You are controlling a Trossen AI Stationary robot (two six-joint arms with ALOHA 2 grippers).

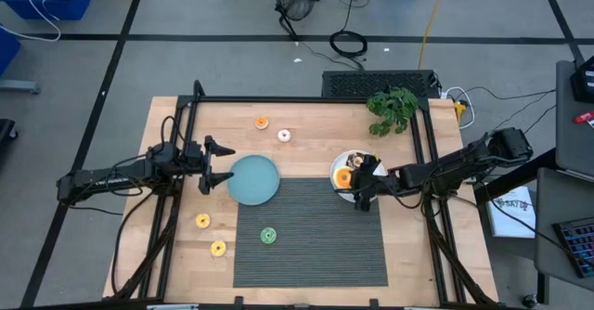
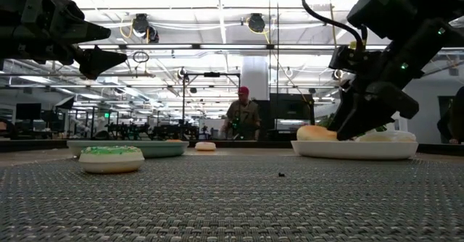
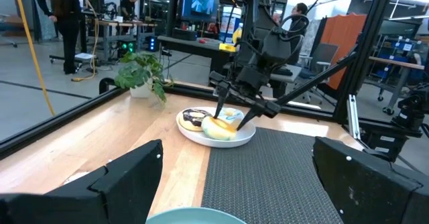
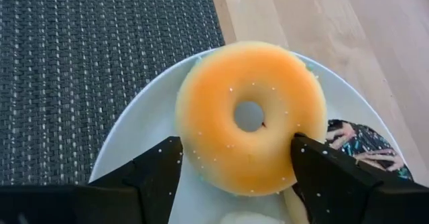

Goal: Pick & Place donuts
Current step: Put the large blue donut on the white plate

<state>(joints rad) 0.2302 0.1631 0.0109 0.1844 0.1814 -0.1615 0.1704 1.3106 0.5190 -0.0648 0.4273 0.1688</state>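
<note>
A: Right gripper (image 4: 234, 167) is down over the white plate (image 1: 337, 177), one finger either side of an orange donut (image 4: 249, 117). Fingers (image 4: 151, 174) look to touch its sides, but I can't tell if they are truly clamped or only resting against it.

B: Noted. The donut lies flat on the plate?

A: Flat, hole up. A chocolate donut (image 4: 362, 143) sits just beside it on the same plate, partly hidden.

B: And the left gripper (image 1: 223, 165)?

A: Hangs above the table, just beside the teal plate (image 1: 254, 180), jaws spread wide, nothing in them.

B: Other donuts?

A: A green donut (image 1: 268, 236) on the dark mat (image 1: 316, 245) in front of the teal plate. Two yellow donuts (image 1: 202, 221) on bare wood off the mat's left edge. A second orange one (image 1: 262, 122) and a white donut (image 1: 284, 135) lie near each other at the far side of the table (image 1: 176, 124).

B: Anything else up there?

A: A leafy plant (image 1: 394, 108) at the far right corner. A person (image 2: 242, 116) stands well back in the room.
</note>
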